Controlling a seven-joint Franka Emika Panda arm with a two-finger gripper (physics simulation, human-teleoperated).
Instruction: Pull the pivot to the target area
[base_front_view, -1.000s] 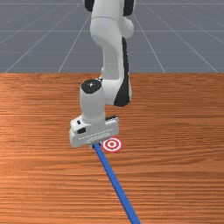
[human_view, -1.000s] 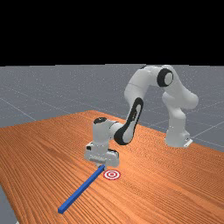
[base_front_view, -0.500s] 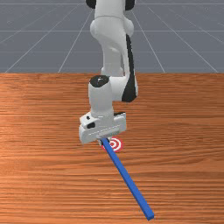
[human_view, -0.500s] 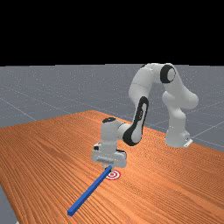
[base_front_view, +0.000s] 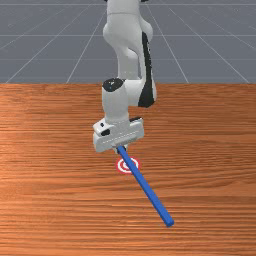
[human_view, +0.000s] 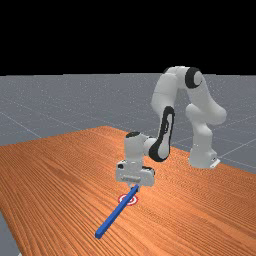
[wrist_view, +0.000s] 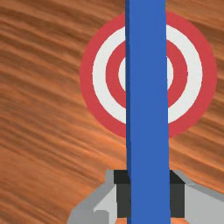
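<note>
In the front view my gripper (base_front_view: 120, 149) is at the bar's end nearer the arm, just beyond the target on the arm's side. The long blue bar (base_front_view: 149, 191) slants from there toward the front view's lower right, crossing over the red-and-white target (base_front_view: 121, 166) and hiding part of it. The far view has the gripper (human_view: 134, 187), the bar (human_view: 114, 216) and the target (human_view: 122, 200) in the same arrangement. In the wrist view the gripper (wrist_view: 150, 194) has both dark pads against the bar's (wrist_view: 148, 96) two sides; the target's (wrist_view: 99, 74) middle is partly covered.
The orange-brown wooden table (base_front_view: 55, 200) lies under the bar and hand. Its side edge runs along the far view's left, and the arm's base (human_view: 201, 155) stands at the far view's right.
My hand has drawn back toward the arm's base and shifted to the front view's right, bringing the bar along. The bar's near end came back too, and its length now crosses the target's middle.
</note>
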